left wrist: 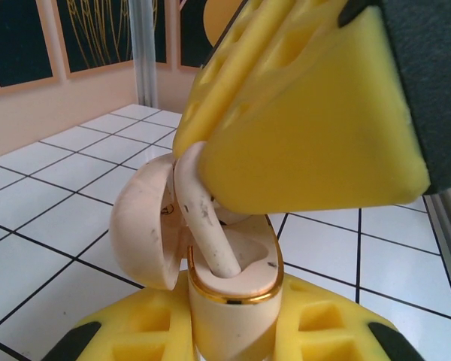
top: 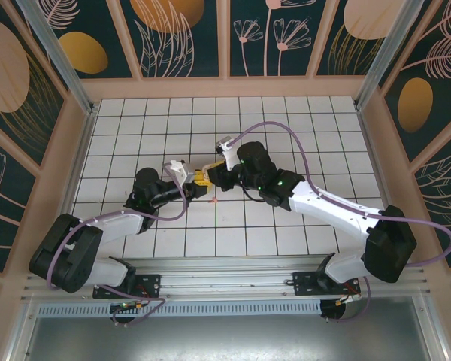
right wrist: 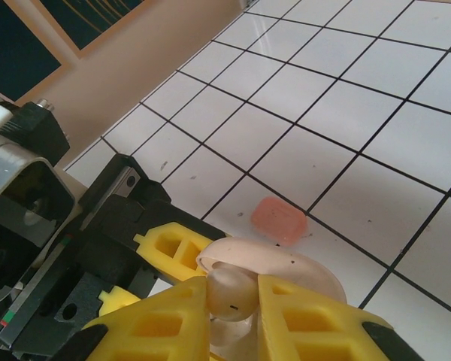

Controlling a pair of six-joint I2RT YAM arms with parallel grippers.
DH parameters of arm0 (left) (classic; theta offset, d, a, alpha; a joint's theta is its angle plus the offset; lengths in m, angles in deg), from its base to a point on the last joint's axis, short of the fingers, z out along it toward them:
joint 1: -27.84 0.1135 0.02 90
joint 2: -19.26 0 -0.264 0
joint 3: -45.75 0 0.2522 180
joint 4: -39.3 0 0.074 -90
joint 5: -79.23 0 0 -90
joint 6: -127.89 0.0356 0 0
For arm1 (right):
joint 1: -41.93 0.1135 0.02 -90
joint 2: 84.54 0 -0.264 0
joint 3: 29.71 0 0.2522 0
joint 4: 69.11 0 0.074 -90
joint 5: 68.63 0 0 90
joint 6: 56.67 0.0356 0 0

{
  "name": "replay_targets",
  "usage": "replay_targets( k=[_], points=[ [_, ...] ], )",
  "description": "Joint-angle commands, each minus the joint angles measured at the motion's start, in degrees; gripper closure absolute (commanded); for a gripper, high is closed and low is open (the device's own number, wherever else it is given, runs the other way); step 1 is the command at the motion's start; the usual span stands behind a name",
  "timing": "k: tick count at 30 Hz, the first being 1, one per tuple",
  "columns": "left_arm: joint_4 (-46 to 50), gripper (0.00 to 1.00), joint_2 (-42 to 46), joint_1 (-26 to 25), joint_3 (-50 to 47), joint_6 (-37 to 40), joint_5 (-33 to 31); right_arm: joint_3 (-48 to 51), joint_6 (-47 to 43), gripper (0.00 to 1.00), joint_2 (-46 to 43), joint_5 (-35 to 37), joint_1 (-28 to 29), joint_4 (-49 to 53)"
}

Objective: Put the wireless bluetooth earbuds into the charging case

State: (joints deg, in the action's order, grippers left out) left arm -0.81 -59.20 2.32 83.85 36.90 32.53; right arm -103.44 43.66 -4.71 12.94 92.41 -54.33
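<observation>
Left wrist view: left end effector (left wrist: pixel 229 342) clamps the open charging case (left wrist: pixel 237 297), with the beige earbud (left wrist: pixel 209 233) stem-down in its socket. Right wrist view: right end effector (right wrist: pixel 234 301) pinches that bud, and a pink piece (right wrist: pixel 279 220) lies on the worktop (right wrist: pixel 346 98). Both arms reach inward and meet.

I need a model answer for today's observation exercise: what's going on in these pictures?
Two robot arms are working together over a white tiled table. The left pincer grips a beige charging case with its lid open. The right pincer holds a beige earbud. The earbud's stem is down in one of the case's slots, but it stands tilted and does not look fully seated. A small pink piece lies untouched on a tile close by.
</observation>
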Motion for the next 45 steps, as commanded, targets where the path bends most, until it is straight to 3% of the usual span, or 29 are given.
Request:
replay_targets(
  k=[1, 28, 45],
  points=[
    [-4.5, 0.87, 1.5, -0.2, 2.0, -2.1, 0.4, 1.6, -1.6, 0.80, 0.5, -0.3, 1.4, 0.2],
    [-6.0, 0.87, 1.7, -0.2, 2.3, -3.6, 2.1, 1.8, -6.2, 0.75, -0.9, -2.8, 1.9, 3.9],
    [-4.7, 0.87, 1.9, -0.2, 2.1, -1.9, 3.3, 0.0, -5.5, 0.67, -2.7, -3.4, 1.2, 4.4]
  ],
)
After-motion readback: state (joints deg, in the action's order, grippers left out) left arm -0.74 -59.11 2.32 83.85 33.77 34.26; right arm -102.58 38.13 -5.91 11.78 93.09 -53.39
